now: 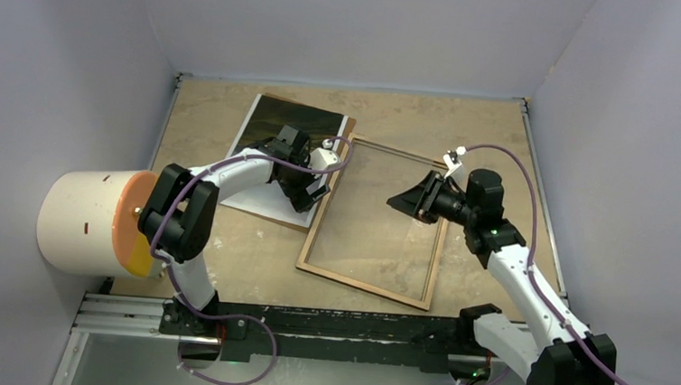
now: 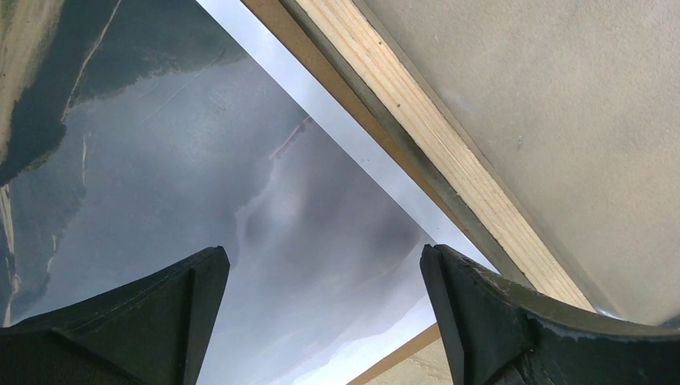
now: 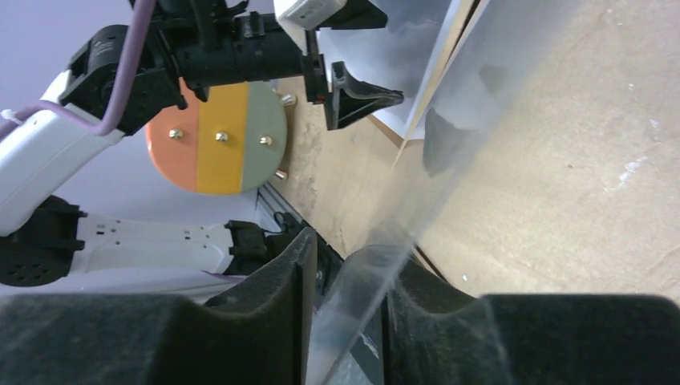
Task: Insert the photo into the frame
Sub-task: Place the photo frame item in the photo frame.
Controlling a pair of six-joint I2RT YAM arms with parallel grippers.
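The glossy dark mountain photo (image 1: pixel 274 120) lies on a brown backing board (image 2: pixel 305 48) just beside the thin wooden rectangular frame (image 1: pixel 362 285), under wide-spread left fingers (image 1: pixel 308 195), while the right fingers (image 1: pixel 401 199) let go of a clear pane (image 3: pixel 481 104) that could slip, drop and jolt the frame.

The dark landscape photo (image 2: pixel 240 176) was glossy paper. The rectangular frame (image 2: pixel 439 136) showed matt, light bare wood. The clear sheet (image 3: pixel 489 96) looked smooth.
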